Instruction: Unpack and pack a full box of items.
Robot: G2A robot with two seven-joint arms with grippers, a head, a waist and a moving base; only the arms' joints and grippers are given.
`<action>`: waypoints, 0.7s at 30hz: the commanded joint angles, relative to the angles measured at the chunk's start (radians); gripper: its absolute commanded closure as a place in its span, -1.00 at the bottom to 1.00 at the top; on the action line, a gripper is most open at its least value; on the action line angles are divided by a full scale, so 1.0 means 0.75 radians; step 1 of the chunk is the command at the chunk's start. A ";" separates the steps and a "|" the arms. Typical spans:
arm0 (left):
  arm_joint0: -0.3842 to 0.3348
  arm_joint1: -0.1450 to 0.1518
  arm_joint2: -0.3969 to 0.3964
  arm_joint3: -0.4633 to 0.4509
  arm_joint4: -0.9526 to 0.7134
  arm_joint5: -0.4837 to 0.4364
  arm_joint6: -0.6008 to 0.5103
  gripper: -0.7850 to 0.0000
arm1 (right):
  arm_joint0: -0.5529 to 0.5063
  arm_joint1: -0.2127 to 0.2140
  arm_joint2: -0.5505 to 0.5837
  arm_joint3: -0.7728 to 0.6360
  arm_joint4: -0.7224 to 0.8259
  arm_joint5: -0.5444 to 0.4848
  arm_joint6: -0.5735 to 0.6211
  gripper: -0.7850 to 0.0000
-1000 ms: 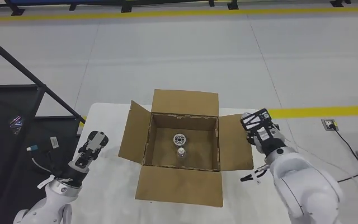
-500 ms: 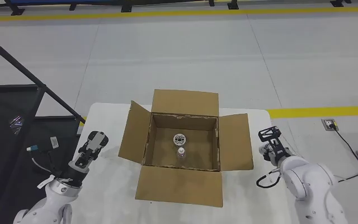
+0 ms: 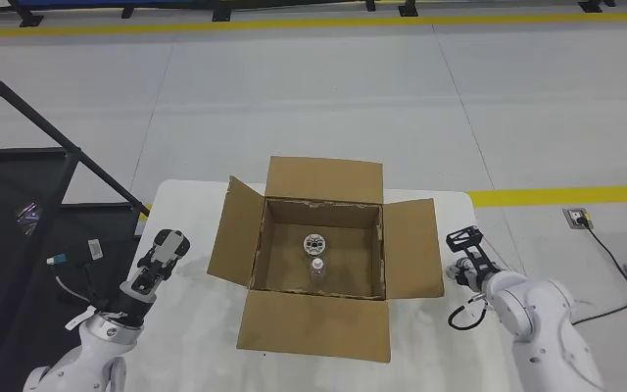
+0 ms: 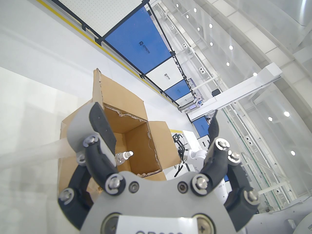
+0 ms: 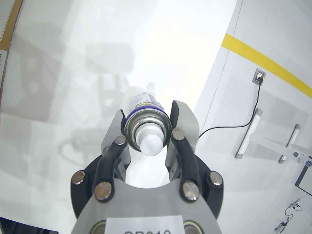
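**Spray can being let go by my right pincer, beside the open box**

My right pincer is opening around a silver metal aerosol can with a white cap and a purple band. I have it upright at the white table, just right of the brown cardboard box. Its base is hidden from me, so I cannot tell whether it touches the table. The label print is too small to read.

My left pincer hangs open and empty, left of the box.

Inside the box stand a small white-capped bottle and a round white item that is hard to make out.
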 commanded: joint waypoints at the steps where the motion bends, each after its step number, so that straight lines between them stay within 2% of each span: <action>1: 0.000 0.000 0.000 0.000 0.000 0.000 0.000 -1.00 | 0.004 0.001 -0.004 0.004 0.004 0.001 0.006 -1.00; 9: 0.000 0.000 0.000 0.000 0.000 0.000 0.000 -1.00 | 0.008 0.009 0.006 -0.028 0.012 0.011 0.005 -1.00; 11: 0.000 0.000 0.000 0.000 0.000 0.000 0.000 -1.00 | -0.013 0.011 0.036 -0.109 -0.001 0.092 -0.038 -1.00; 13: 0.000 0.000 0.000 0.000 0.000 0.000 0.000 -1.00 | -0.050 0.011 0.060 -0.227 -0.214 0.370 0.026 -1.00; 16: 0.000 0.000 0.000 0.000 0.000 0.000 0.000 -1.00 | -0.123 0.000 0.010 -0.517 -0.247 0.477 -0.013 -1.00; 18: 0.000 0.000 0.000 0.000 0.000 0.000 0.000 -1.00 | -0.145 -0.002 -0.028 -0.663 -0.285 0.466 -0.005 -1.00; 21: 0.000 0.000 0.000 0.000 0.000 0.000 0.000 -1.00 | -0.121 -0.004 -0.136 -0.777 -0.239 0.308 -0.030 -1.00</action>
